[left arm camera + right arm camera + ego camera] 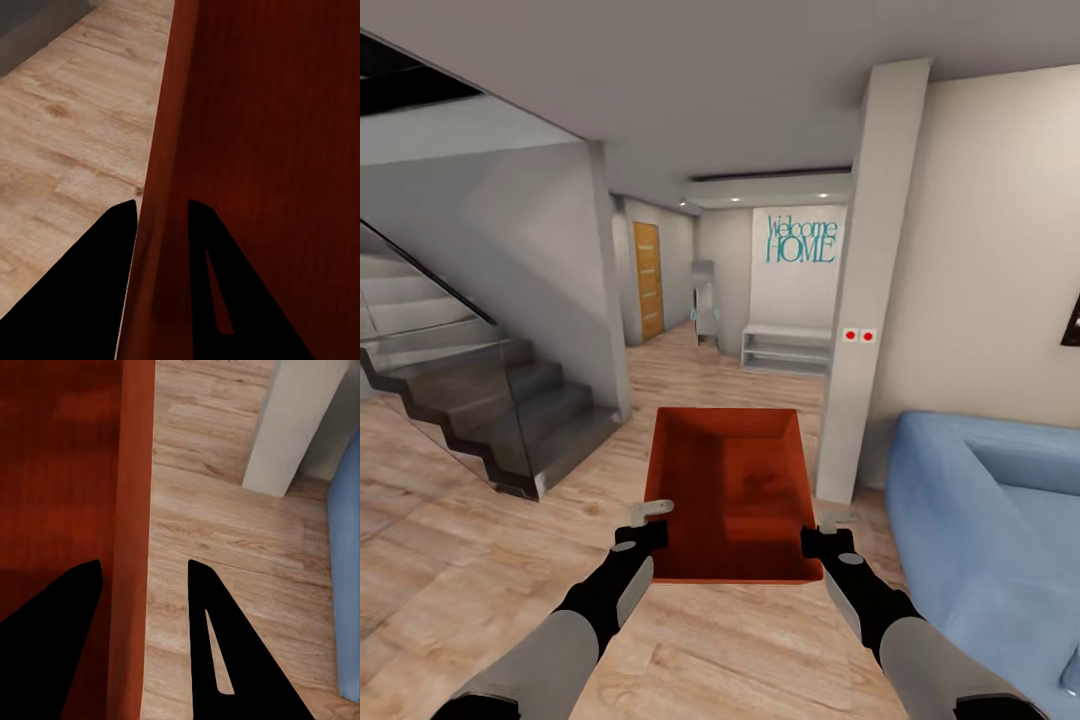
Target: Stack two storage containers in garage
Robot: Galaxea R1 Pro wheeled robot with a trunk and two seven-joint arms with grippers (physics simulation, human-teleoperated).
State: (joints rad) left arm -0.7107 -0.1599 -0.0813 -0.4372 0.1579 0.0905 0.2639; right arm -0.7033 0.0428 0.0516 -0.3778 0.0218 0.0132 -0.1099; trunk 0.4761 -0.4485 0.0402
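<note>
One orange-red storage container (pixel 730 490) hangs level above the light wood planks of the living room, carried between both arms, its open inside empty. My left gripper (pixel 650 522) is shut on its left wall near the front corner. In the left wrist view the black fingers (pixel 112 270) straddle that wall (pixel 161 150). My right gripper (pixel 828 530) is shut on the right wall. In the right wrist view the wall (pixel 135 510) runs between the fingers (pixel 217 630), with a wide stretch of floor showing beside the outer one.
A dark staircase with a glass railing (pixel 480 400) rises at the left. A white pillar (pixel 865 300) stands just right of the container, with a blue sofa (pixel 990 530) beyond it. A hallway ahead leads to a wooden door (pixel 648 280) and a low white shelf (pixel 787 350).
</note>
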